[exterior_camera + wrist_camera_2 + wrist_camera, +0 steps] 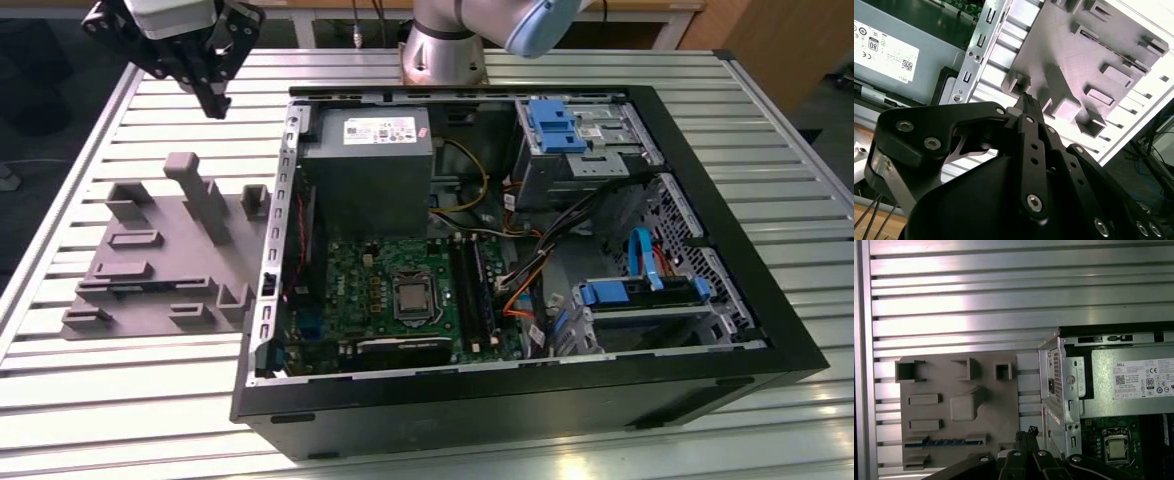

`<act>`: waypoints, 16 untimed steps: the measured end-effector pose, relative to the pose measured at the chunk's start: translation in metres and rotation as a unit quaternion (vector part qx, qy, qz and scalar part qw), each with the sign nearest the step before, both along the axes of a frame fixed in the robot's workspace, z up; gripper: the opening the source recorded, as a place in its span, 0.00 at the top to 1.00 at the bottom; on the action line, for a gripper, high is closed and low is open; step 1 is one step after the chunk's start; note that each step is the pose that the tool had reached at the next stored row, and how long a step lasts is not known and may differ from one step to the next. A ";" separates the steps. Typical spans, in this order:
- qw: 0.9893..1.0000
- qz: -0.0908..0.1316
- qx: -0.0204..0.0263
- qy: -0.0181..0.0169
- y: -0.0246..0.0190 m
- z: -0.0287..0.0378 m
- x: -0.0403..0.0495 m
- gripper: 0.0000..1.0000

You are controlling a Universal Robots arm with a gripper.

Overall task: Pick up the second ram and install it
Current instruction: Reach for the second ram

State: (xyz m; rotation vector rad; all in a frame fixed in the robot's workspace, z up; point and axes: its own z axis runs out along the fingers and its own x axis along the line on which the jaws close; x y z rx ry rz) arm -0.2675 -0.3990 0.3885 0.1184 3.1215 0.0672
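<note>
- hand (pixel 214 102) hangs over the desk (pixel 134 400) at the exterior view's upper left, its fingers pressed together to one point with nothing between them.
- ram (pixel 940 442): a thin, narrow, dark strip with bluish glints along it, seated on edge in a long slot of the grey fixture (pixel 999 410), as the first wrist view shows.
- fixture lies flat on the desk, just beside the open case (pixel 534 385), on the exterior view's left.
- hand is apart from the ram, touching neither it nor the fixture.
</note>
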 end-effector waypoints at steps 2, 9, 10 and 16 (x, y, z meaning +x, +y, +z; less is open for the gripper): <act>1.000 0.000 0.000 0.000 0.0000 0.0000 -0.0001 0.89; 1.000 0.000 0.000 0.000 0.0000 0.0000 -0.0023 0.89; 1.000 0.000 0.000 0.000 0.0000 -0.0001 -0.0031 0.89; 1.000 0.000 0.000 0.001 0.0000 -0.0001 -0.0102 0.89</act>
